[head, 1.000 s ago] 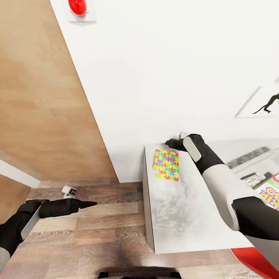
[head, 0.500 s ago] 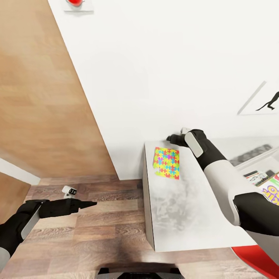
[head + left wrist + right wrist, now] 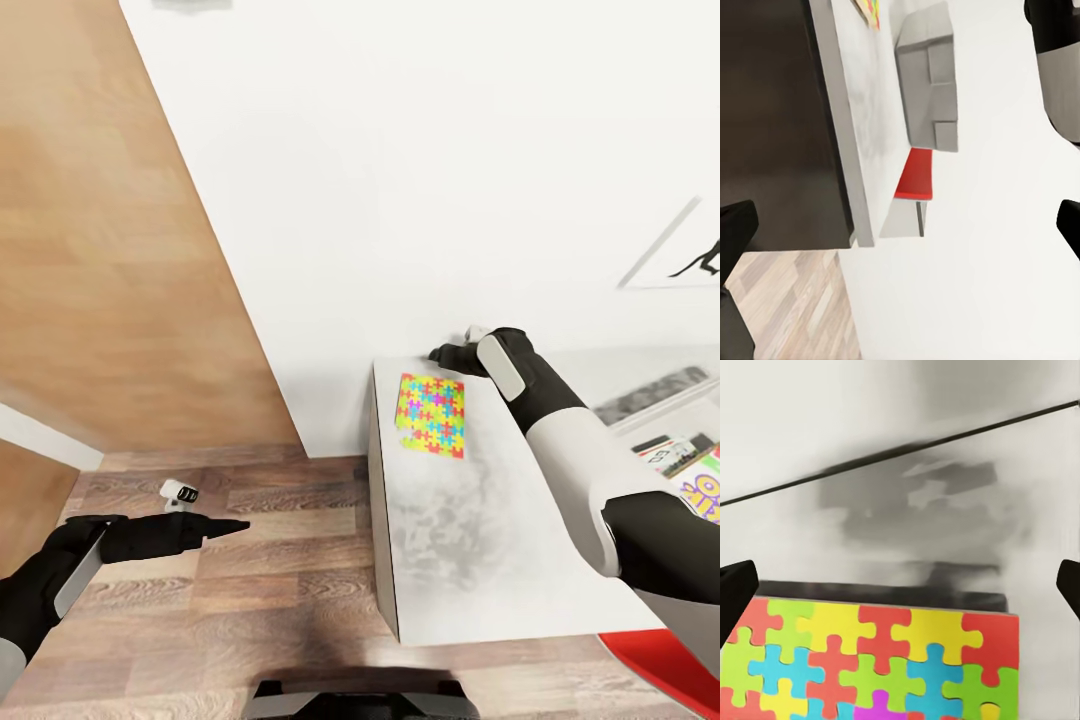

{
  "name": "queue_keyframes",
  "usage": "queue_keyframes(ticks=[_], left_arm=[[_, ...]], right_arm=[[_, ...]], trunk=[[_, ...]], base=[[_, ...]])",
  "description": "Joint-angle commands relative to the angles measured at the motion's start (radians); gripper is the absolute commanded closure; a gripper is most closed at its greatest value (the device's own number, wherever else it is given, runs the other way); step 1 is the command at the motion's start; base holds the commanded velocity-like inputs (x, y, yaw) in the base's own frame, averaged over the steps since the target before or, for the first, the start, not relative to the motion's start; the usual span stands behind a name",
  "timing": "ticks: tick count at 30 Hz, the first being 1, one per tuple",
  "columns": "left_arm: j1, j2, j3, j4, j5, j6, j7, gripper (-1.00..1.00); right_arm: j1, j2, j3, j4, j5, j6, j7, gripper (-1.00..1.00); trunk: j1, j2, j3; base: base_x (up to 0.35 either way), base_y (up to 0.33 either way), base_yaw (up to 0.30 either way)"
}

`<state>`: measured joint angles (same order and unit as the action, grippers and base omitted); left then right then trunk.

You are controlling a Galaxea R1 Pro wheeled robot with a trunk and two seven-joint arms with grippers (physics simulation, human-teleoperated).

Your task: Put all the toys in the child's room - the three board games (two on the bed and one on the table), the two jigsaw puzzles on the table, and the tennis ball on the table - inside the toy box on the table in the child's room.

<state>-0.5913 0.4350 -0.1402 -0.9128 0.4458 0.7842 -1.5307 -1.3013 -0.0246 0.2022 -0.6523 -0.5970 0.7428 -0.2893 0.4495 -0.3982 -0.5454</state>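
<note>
A jigsaw puzzle (image 3: 430,415) of bright interlocking pieces lies flat near the far left corner of the pale grey table (image 3: 470,540). My right gripper (image 3: 442,355) hovers just beyond the puzzle's far edge, by the wall. In the right wrist view the puzzle (image 3: 877,660) lies below the open right gripper (image 3: 900,585), with nothing between the fingers. The toy box (image 3: 650,420) shows at the right edge, with printed board games (image 3: 700,465) inside. My left gripper (image 3: 235,524) hangs open over the floor, left of the table. The left wrist view shows the toy box (image 3: 930,82).
A white wall runs behind the table, with a wooden door (image 3: 100,250) to the left. A red chair (image 3: 665,665) sits at the table's near right corner. Wood plank floor (image 3: 250,600) spreads left of the table. A framed picture (image 3: 690,265) hangs on the wall.
The whole picture has slid upward a little, so the camera has moved. Both arms keep roughly the same places relative to the table and puzzle.
</note>
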Motion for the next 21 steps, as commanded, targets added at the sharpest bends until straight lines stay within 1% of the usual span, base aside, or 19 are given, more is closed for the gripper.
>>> queue_keyframes(ticks=[1,12,21], left_arm=[[-0.001,0.001,-0.004,0.000,0.005,0.011,-0.002,-1.00],[-0.001,0.002,-0.004,0.000,0.005,0.010,-0.002,-1.00],[-0.001,0.002,-0.004,0.000,0.005,0.010,-0.002,-1.00]], right_arm=[[-0.001,-0.001,0.006,-0.001,-0.010,0.002,-0.009,-1.00],[-0.003,-0.002,0.005,-0.001,-0.010,0.003,-0.009,-1.00],[-0.025,0.000,0.005,0.001,-0.012,0.006,-0.010,-1.00]], trunk=[[0.000,-0.002,-0.003],[0.000,-0.002,-0.021],[0.000,-0.002,-0.036]], base=[[0.000,0.000,0.000],[0.000,0.000,0.000],[0.000,0.000,0.000]])
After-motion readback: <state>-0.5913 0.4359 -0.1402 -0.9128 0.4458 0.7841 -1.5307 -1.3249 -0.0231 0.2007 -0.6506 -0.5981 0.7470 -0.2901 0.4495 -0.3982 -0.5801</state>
